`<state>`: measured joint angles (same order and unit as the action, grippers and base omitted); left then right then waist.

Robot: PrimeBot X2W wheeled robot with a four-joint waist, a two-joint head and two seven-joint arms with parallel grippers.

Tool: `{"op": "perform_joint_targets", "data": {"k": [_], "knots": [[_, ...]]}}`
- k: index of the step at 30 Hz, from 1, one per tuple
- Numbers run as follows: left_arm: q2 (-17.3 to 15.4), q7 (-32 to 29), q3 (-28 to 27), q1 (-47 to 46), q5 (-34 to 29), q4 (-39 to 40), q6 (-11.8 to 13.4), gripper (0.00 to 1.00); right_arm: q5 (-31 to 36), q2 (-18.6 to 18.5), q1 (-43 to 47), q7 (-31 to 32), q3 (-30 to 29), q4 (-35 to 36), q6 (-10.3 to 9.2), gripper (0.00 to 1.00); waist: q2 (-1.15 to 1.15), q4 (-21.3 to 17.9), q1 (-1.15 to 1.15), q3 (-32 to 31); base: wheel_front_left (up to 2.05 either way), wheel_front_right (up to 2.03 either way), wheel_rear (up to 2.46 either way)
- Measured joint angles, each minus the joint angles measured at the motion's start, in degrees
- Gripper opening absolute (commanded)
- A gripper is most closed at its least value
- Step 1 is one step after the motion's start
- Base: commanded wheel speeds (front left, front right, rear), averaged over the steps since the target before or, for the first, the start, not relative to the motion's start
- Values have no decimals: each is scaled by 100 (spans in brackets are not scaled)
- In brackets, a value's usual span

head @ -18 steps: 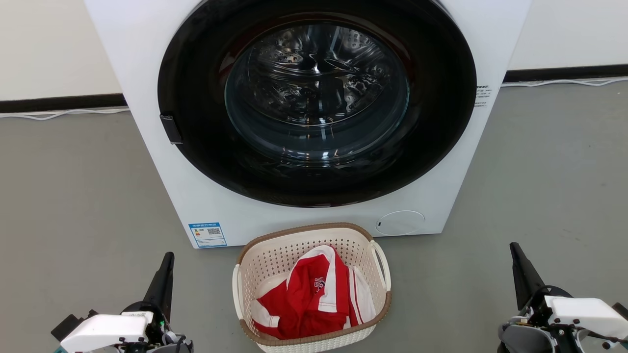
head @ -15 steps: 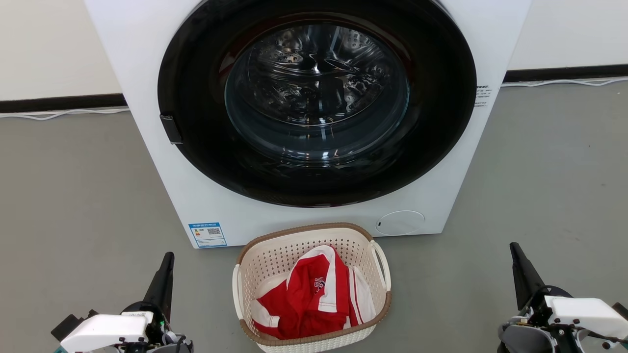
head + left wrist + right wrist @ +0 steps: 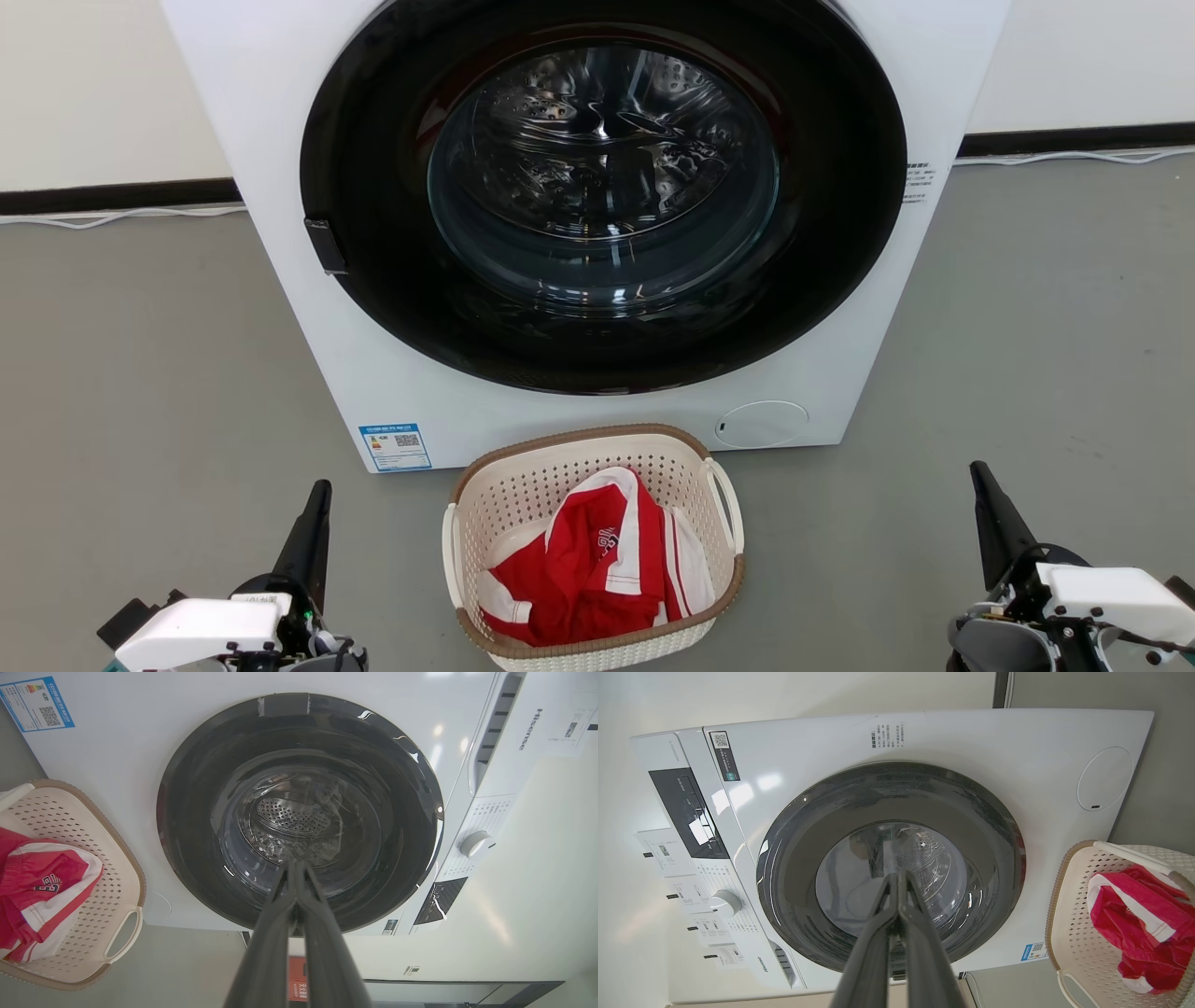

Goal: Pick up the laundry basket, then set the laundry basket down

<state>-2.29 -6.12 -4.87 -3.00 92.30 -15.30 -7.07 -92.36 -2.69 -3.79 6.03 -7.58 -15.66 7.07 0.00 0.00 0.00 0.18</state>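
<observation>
Both arms sit low, left gripper [image 3: 320,492] and right gripper [image 3: 980,478] pinched fully closed, fingers aimed far toward the white front-loading washing machine [image 3: 308,364]. Between them, the cream perforated plastic laundry basket [image 3: 518,495] stands mouth-up on grey floor [image 3: 140,373], untouched, long axis roughly left-right.

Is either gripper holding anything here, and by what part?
Nothing. The left gripper and right gripper are shut empty, clear of the cream perforated plastic laundry basket.
</observation>
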Motion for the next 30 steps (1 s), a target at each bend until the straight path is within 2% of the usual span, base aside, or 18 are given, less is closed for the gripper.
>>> {"op": "perform_joint_targets", "data": {"k": [10,11,17,30], "knots": [[0,0,1,0,0,0,0,0,0,0,0,0,0,0,0,0,0,0,0,0,0,0,0],[0,0,1,0,0,0,0,100,0,0,0,0,0,0,0,100,0,0,0,0,0,0,0],[78,12,16,329,0,-361,9,100,0,74,341,-5,41,-350,-7,100,0,0,0,1,0,0,0],[75,227,99,379,-381,-159,52,100,320,85,371,-189,110,-300,-8,100,0,-4,2,-6,0,0,0]]}}
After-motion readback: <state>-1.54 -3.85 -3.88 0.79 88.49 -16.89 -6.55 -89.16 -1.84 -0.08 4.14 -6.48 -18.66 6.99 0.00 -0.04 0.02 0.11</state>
